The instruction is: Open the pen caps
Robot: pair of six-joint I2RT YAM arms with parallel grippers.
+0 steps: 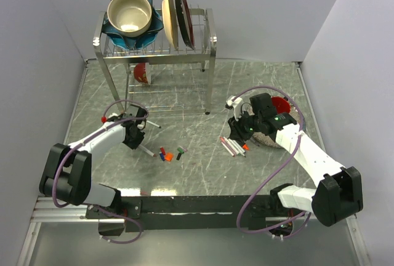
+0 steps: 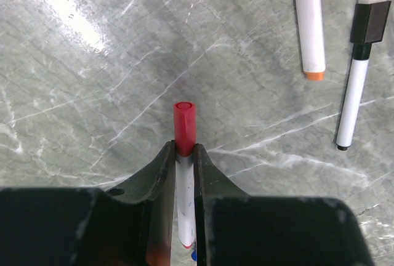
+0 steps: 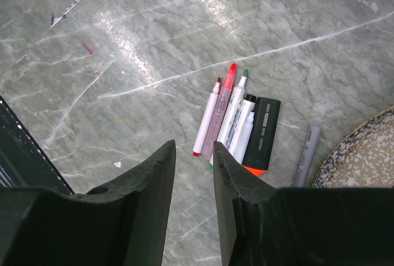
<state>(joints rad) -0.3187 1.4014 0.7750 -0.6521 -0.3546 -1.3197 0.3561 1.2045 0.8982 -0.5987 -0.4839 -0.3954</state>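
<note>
My L pincer (image 2: pixel 183 150) is pinching a white pen (image 2: pixel 184 198) by the barrel, fingers (image 2: pixel 161 180) pressed in from both sides. Its red cap (image 2: pixel 184 127) is on and sticks out just past the tips, above the bare table (image 2: pixel 92 93). From the top view that pincer sits in front of the rack (image 1: pixel 210 75), by its L leg, on my side of it. Past the cap and to the R lie 2 more pens, flat and apart: a white one w/ orange end (image 2: pixel 309 23) and a thin marker (image 2: pixel 354 93) w/ a black cap. My R pincer (image 3: pixel 193 149) is spread w/ nothing between the jaws, hanging over the table off the rack's R front corner. Just past its tips is the pen pile (image 3: pixel 234 118), lying side by side w/ pink, red and green tips showing, plus a fat black marker (image 3: pixel 261 132) w/ an orange end. A grey pen (image 3: pixel 306 154) lies beside that, next to a speckled plate (image 3: pixel 363 149). Loose caps (image 1: pixel 167 154), orange, blue, red and green, lie in front of the rack's middle, nearer me.
</note>
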